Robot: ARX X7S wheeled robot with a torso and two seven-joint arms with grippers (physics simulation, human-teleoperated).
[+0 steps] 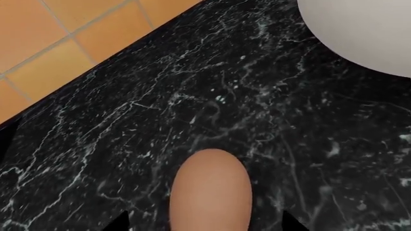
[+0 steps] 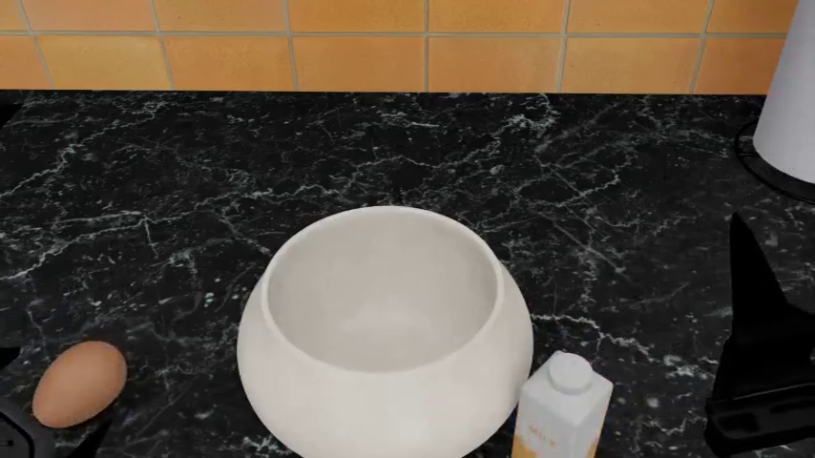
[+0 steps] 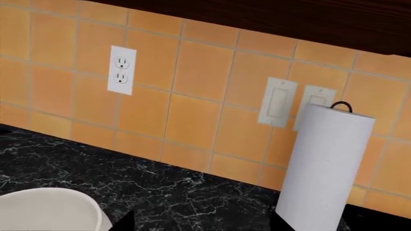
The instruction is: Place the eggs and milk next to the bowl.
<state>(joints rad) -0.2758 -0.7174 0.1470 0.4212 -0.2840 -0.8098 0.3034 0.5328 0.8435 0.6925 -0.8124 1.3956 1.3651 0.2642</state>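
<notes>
Two tools: only dark slivers of each show at picture edges
Left tool (image 1: 205, 226): two black finger tips in the left wrist view, spread either side of the egg; whether they press it, cannot tell
Left tool, head view: dark part at the lower left corner (image 2: 19, 434), just beside the egg
Right tool (image 3: 202, 224): two black tips in the right wrist view, gap between them, nothing seen in the gap; pinching or not, cannot tell
Right arm (image 2: 764, 353): tall black shape at the right edge of the head view, right of the milk
Egg (image 1: 210, 192): pale tan-brown, lies on the bench between the left tool's tips; only one egg in view
Egg, head view (image 2: 79, 383): left of the bowl, near it, apart
Bowl (image 2: 382, 329): large matte white, upright, mouth open, inside bare, mid-front of the bench
Bowl, wrist views: white curve at a corner (image 1: 359, 29); white rim low at the edge (image 3: 48, 209)
Milk (image 2: 560, 405): white carton, round cap, orange lower part, upright, just beside the bowl's right front; touching or not, cannot tell; bottom cut off by the picture edge
Bench (image 2: 166, 172): black marble with white veins
Paper towel roll (image 3: 324, 168): tall white cylinder on a black base, upright at the back right of the bench, well apart from the bowl
Wall (image 3: 192, 72): orange tiles, white outlet (image 3: 122, 70), two white switch plates (image 3: 277, 102) behind the roll
</notes>
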